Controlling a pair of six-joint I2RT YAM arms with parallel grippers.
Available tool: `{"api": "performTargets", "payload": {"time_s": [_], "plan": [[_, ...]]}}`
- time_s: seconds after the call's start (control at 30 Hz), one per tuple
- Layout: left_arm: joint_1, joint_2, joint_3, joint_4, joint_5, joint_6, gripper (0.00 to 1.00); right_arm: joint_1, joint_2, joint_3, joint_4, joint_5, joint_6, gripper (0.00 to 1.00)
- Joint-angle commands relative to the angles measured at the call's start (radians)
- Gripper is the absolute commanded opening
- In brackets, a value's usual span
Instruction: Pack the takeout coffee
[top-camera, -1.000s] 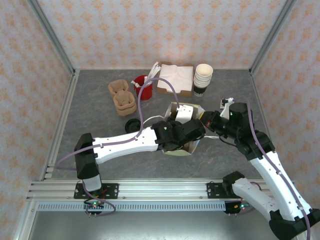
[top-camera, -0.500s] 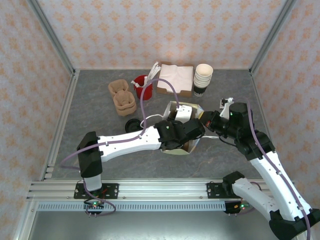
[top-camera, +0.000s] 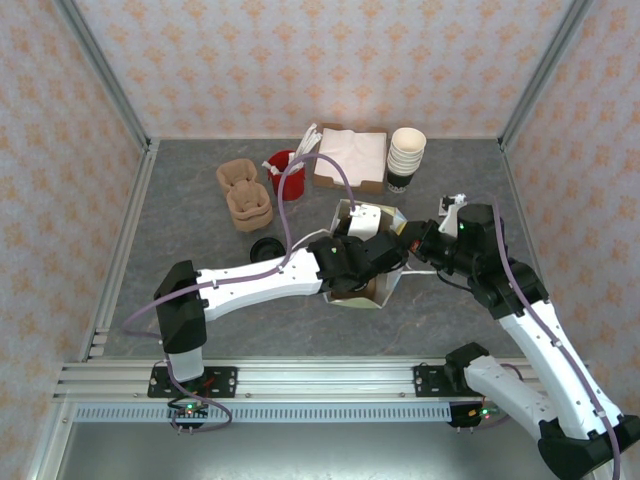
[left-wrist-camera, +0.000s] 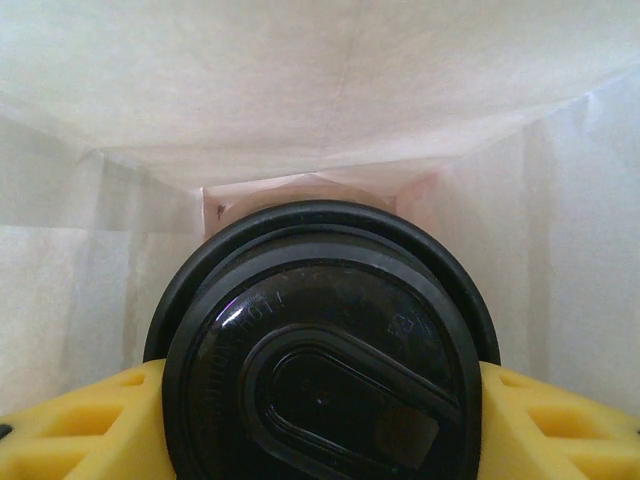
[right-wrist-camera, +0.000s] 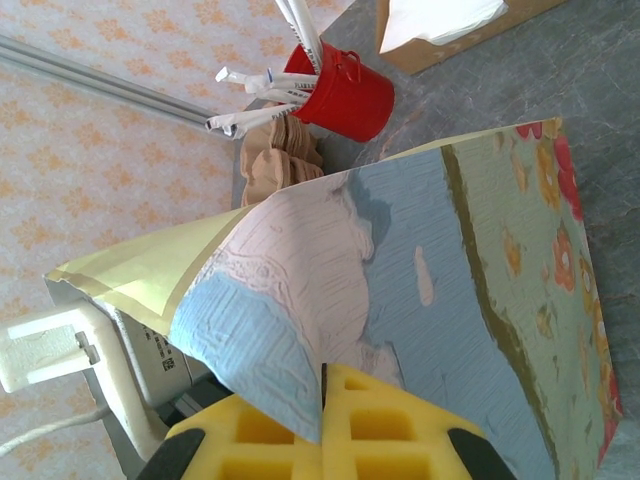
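Over the last second the left arm pushed further forward, its elbow swinging toward the middle of the counter (top-camera: 180, 215) and its wrist sinking deeper into the mouth of the paper bag (top-camera: 346, 212). The right arm did not move. That reads as the insertion step being nearly done rather than just begun.

In the left wrist view, the takeout coffee (left-wrist-camera: 318, 300) sat inside the bag with its black lid facing the camera and white bag walls on every side. The left tool (left-wrist-camera: 320, 410) was partly spread and clamped on the cup, one yellow pad (left-wrist-camera: 70, 425) on each flank just under the lid. Whether the cup's base had reached the bag floor could not be told.

The right tool (right-wrist-camera: 322, 420) was pinched tight on the bag's rim, holding the mouth apart.

Room inside was tight: the lid stood close to both side walls, with a little more space ahead. My judgement is that a release would need the pads to spread without snagging the paper, and the withdrawal to go straight back out. Outside, the loose black lid (top-camera: 265, 248) lay just beside the left forearm; the red straw cup (top-camera: 285, 172) and the stack of cups (top-camera: 405, 155) stood well apart.
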Motion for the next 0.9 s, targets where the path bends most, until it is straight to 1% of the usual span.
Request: {"api": "performTargets", "payload": {"time_s": [0.0,0.87], "plan": [[0.019,0.020,-0.001,-0.001,-0.099,0.004,0.61,0.007,-0.002,0.010,-0.009,-0.048,0.034,0.00],[0.049,0.096,-0.013,0.012,-0.019,-0.013,0.61,0.004,0.027,0.004,-0.015,-0.061,0.046,0.00]]}}
